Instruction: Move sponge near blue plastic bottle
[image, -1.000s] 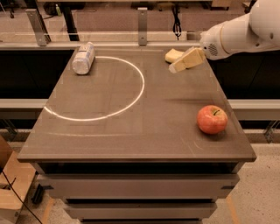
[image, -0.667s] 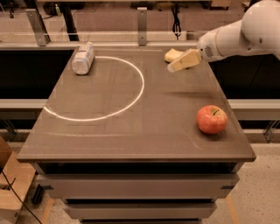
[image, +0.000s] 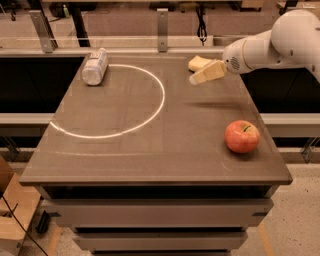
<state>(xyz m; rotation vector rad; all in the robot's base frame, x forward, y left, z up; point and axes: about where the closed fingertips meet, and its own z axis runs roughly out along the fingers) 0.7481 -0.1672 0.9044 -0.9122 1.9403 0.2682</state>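
Observation:
The sponge (image: 198, 62) is a pale yellow foam block lying flat at the back right of the table. The blue plastic bottle (image: 95, 66) lies on its side at the back left, grey-white, just outside the white circle. My gripper (image: 196, 79) reaches in from the right on the white arm (image: 260, 50). It hovers above the table just in front of the sponge, pointing left, and partly overlaps the sponge's right front edge in this view. It holds nothing that I can see.
A red apple (image: 242, 136) sits near the front right of the brown table (image: 150, 150). A white circle (image: 155, 107) is drawn on the left half. A rail with metal posts (image: 162, 22) runs behind the table's back edge.
The gripper has moved slightly left and down toward the table, staying close to the sponge. The sponge, bottle and apple have not moved.

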